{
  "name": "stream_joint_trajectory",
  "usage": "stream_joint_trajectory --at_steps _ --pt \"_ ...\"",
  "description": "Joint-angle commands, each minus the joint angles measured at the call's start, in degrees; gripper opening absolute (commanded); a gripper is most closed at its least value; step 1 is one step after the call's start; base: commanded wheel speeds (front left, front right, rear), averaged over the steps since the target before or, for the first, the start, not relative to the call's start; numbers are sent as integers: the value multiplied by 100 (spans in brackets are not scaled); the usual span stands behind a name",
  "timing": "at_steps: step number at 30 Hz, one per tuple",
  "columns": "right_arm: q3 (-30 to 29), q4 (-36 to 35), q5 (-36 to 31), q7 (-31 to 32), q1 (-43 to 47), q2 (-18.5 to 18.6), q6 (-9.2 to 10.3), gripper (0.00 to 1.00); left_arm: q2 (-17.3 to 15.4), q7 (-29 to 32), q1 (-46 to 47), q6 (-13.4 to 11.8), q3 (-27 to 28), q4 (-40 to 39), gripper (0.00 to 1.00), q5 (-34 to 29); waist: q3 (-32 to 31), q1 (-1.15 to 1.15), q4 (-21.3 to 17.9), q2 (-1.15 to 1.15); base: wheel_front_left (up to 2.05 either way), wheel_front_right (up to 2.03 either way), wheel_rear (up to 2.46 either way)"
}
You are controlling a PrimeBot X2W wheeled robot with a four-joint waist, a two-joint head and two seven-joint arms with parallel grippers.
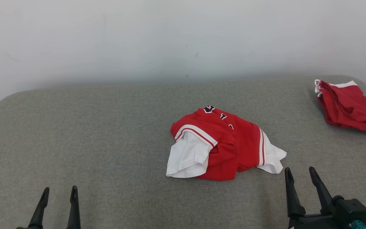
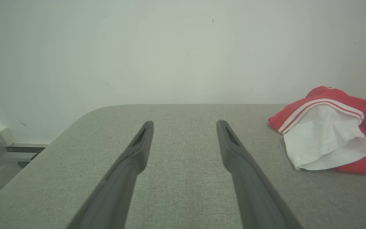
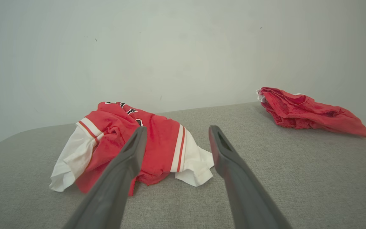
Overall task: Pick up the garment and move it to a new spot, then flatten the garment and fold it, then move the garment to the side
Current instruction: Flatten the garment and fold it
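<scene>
- Fingers on both the right gripper (image 1: 299, 170) and the left gripper (image 1: 60, 188) are spread wide, holding nothing.
- The garment (image 1: 224, 143) lies crumpled mid grey pad (image 1: 106, 133), just ahead of the right one.
- I'd grab a bunched red fold, not the floppy white sleeve (image 1: 187, 156).

The crumpled red cloth garment (image 1: 230, 143), frame centre, has white sleeves, red-and-white striped trim and dark lettering. The rumpled red cloth heap (image 1: 348, 106), upper right, has white edging. The flat woven surface (image 1: 106, 143) is plain grey.

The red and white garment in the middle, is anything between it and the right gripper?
Nothing visible. Bare grey surface lies between the open right gripper and the garment; the second red garment sits apart, far right.
</scene>
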State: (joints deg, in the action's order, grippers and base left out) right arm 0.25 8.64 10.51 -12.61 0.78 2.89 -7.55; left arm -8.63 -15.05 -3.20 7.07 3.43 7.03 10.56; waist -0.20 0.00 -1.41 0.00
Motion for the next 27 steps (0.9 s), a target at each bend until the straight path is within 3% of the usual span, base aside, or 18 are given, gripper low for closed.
stream_joint_trajectory --at_steps 1,11,27 --pt "6 1 22 -21 -19 -1 14 100 10 -18 40 7 0 8 100 -30 1 0 -13 0 0 0 0" --pt "105 -18 25 -5 -118 -1 14 100 -120 -18 921 46 -569 221 100 -113 153 0 -292 0 0 0 0" --pt "69 18 21 -58 -378 -1 14 100 -450 116 2734 35 -2069 1541 100 307 769 0 -1090 0 0 0 0"
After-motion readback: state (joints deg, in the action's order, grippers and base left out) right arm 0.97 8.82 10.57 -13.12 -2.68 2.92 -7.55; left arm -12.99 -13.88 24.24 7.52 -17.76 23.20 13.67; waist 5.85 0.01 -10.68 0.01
